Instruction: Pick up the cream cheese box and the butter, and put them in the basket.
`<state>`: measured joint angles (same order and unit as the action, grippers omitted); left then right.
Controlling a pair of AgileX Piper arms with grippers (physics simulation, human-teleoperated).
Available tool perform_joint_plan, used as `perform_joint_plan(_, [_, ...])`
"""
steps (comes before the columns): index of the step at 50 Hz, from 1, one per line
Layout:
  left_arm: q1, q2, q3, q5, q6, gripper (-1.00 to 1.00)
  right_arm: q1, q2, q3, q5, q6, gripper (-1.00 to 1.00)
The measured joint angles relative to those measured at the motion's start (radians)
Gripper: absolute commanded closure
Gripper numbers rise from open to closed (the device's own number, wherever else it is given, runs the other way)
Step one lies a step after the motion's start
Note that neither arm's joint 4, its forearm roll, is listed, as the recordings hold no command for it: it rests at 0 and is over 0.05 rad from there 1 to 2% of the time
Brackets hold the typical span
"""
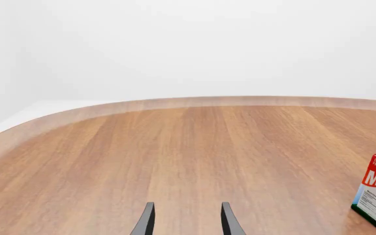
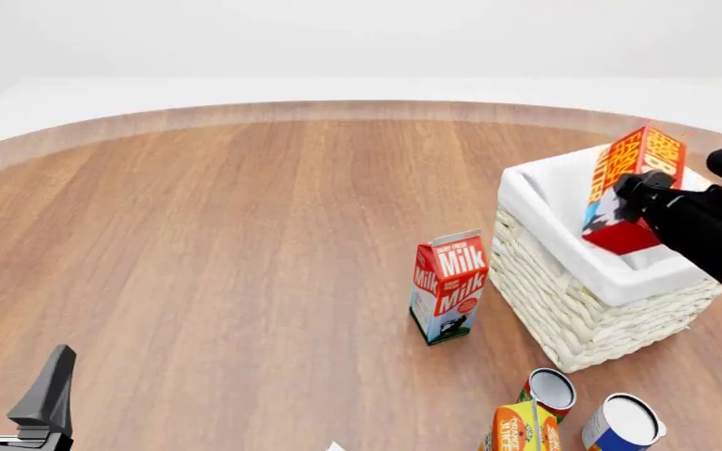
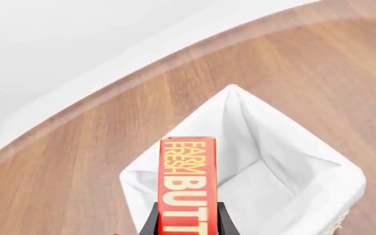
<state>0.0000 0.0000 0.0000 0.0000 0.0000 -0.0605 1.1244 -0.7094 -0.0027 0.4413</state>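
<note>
Overall: we saw two arms at a round wooden counter (image 2: 211, 244), with most goods gathered at the right of the front view.
Right hand (image 3: 186, 223): we found its fingers closed against both sides of the butter (image 2: 627, 183), gripping the box.
Butter: we saw it lifted clear of the counter, tilted, over the basket (image 2: 562, 310) in the right of the front view; the right wrist view showed its yellow lettering above the white lining.
Basket: we saw it standing on the counter at the right of the front view, and what we could see of its interior was only white cloth.
Left hand (image 2: 10, 390): we found it at the lower left corner of the front view, fingers spread apart and holding nothing.
Cream cheese box: we could not find it in any view.
Milk carton (image 2: 449, 287): we saw it upright, just left of the basket.
Lower right edge of the front view: we saw two cans (image 2: 587, 406) and an orange carton (image 2: 522, 430), close together below the basket.
</note>
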Motion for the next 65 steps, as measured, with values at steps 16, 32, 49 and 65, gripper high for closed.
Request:
perform_joint_plan(16, [0.000, 0.000, 0.000, 0.000, 0.000, -1.00, -0.005, 0.027, 0.019, -0.036, 0.006, 1.00])
perform_joint_plan(32, [0.000, 0.000, 0.000, 0.000, 0.000, -1.00, -0.009, 0.047, 0.022, -0.058, 0.009, 1.00])
perform_joint_plan(49, [0.000, 0.000, 0.000, 0.000, 0.000, -1.00, -0.028, 0.052, -0.005, -0.064, 0.005, -1.00])
perform_joint_plan(65, [0.000, 0.000, 0.000, 0.000, 0.000, -1.00, -0.020, 0.016, -0.017, -0.042, 0.004, -1.00])
